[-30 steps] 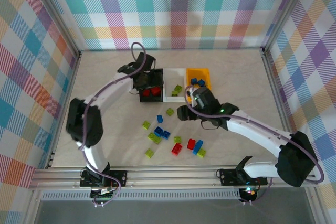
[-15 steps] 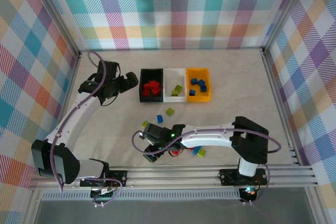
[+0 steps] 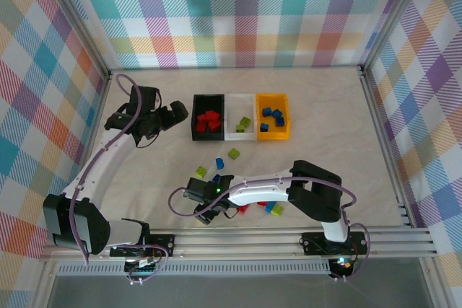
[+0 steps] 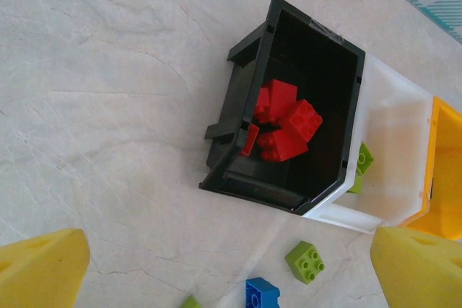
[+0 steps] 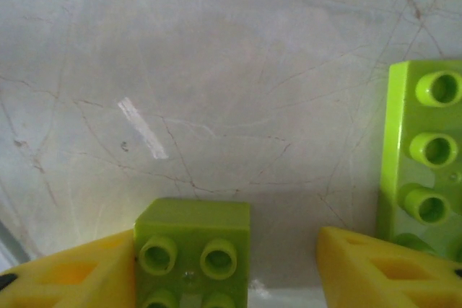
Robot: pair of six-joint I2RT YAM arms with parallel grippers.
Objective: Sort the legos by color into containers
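Observation:
Three bins stand in a row at the back: the black bin [image 3: 196,115] [image 4: 242,84] with several red legos [image 3: 209,120] [image 4: 287,129], the white bin [image 3: 240,135] [image 4: 404,149] with lime legos [image 3: 245,123], and the orange bin [image 3: 274,135] with blue ones. My left gripper [image 3: 173,115] [image 4: 231,270] hangs open just left of the black bin, holding nothing. My right gripper [image 3: 204,210] [image 5: 227,270] is low over the front-left table, open around a small lime brick [image 5: 193,250] that touches its left finger. A longer lime brick [image 5: 427,156] lies just right of it.
Loose legos lie mid-table: a lime one [image 3: 234,154] [image 4: 304,261], another lime [image 3: 201,172], blue ones [image 3: 219,164] [image 4: 261,295], a red one [image 3: 244,208] and a blue-and-lime pair [image 3: 273,208]. The right arm stretches across the front of the table.
The left gripper pulled back from over the black bin to its left. The right gripper swung from beside the orange bin down to the front-left lime brick.

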